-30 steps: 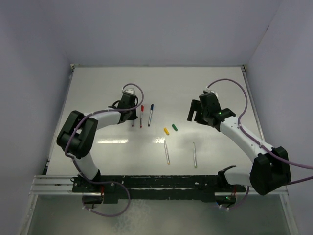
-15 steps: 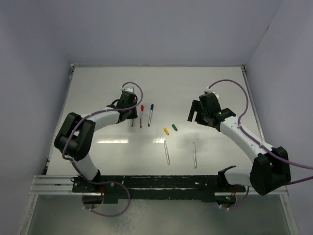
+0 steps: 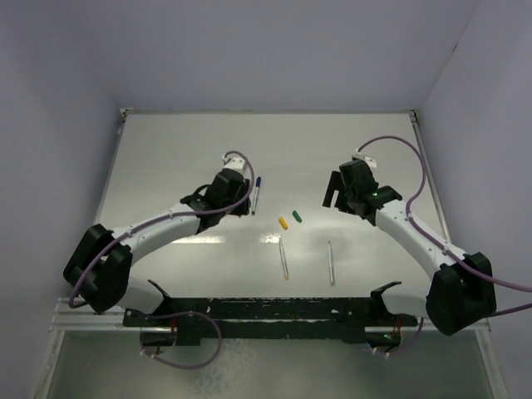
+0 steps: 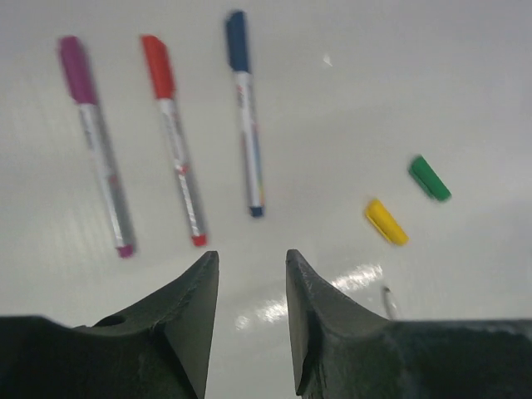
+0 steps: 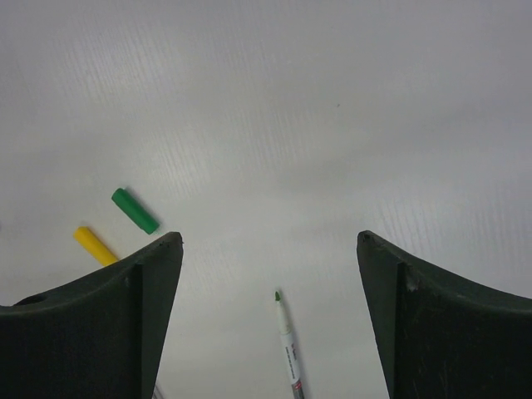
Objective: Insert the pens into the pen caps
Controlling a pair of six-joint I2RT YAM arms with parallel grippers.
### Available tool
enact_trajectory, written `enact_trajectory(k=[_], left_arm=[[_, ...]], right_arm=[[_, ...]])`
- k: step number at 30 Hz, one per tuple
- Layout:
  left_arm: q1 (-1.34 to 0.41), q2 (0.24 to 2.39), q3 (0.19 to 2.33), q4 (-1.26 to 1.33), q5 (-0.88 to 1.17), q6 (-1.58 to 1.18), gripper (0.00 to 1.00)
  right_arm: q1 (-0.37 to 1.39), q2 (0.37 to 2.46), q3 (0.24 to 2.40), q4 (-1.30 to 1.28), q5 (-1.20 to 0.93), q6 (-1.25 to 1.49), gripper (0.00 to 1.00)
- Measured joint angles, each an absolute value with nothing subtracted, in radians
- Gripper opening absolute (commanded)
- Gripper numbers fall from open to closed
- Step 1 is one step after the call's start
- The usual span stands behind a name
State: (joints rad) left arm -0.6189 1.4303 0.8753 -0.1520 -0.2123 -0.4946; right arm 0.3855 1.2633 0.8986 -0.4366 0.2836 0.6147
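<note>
Three capped pens lie side by side in the left wrist view: purple (image 4: pixel 96 141), red (image 4: pixel 174 141) and blue (image 4: pixel 247 116). From above only the blue one (image 3: pixel 257 193) shows; my left arm hides the other two. The yellow cap (image 3: pixel 283 223) and the green cap (image 3: pixel 298 216) lie loose mid-table. Two uncapped pens lie nearer: one on the left (image 3: pixel 284 258) and a green-tipped one (image 3: pixel 331 263). My left gripper (image 4: pixel 249 258) is slightly open and empty, just short of the red and blue pens' ends. My right gripper (image 5: pixel 270 237) is wide open and empty above the green-tipped pen (image 5: pixel 288 345).
The white table (image 3: pixel 166 166) has a raised edge at the left, the back and the right. Purple cables loop over both wrists. The black rail of the arm bases (image 3: pixel 266 312) runs along the near edge.
My left arm has swung right, and its gripper now covers the purple and red pens in the top view. The right arm has barely shifted. No pen or cap has moved.
</note>
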Motion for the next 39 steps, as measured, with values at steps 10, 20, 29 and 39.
enact_trajectory(k=[10,20,29,39], left_arm=[[-0.972,1.457,0.818,-0.19,-0.192,-0.592,0.5],[-1.04,1.543,0.841,-0.187,-0.182,-0.649,0.57],[-1.092,1.584,0.888,-0.182,-0.175,-0.672,0.61],[-1.127,1.687,0.974,-0.254,-0.213,-0.693,0.63]], right_arm=[[0.385,1.194,0.849,-0.435,0.293,0.617,0.88],[0.385,1.145,0.794,-0.393,0.217,0.599,0.9],[0.385,1.124,0.779,-0.36,0.181,0.594,0.9],[0.385,1.124,0.776,-0.336,0.16,0.592,0.9]])
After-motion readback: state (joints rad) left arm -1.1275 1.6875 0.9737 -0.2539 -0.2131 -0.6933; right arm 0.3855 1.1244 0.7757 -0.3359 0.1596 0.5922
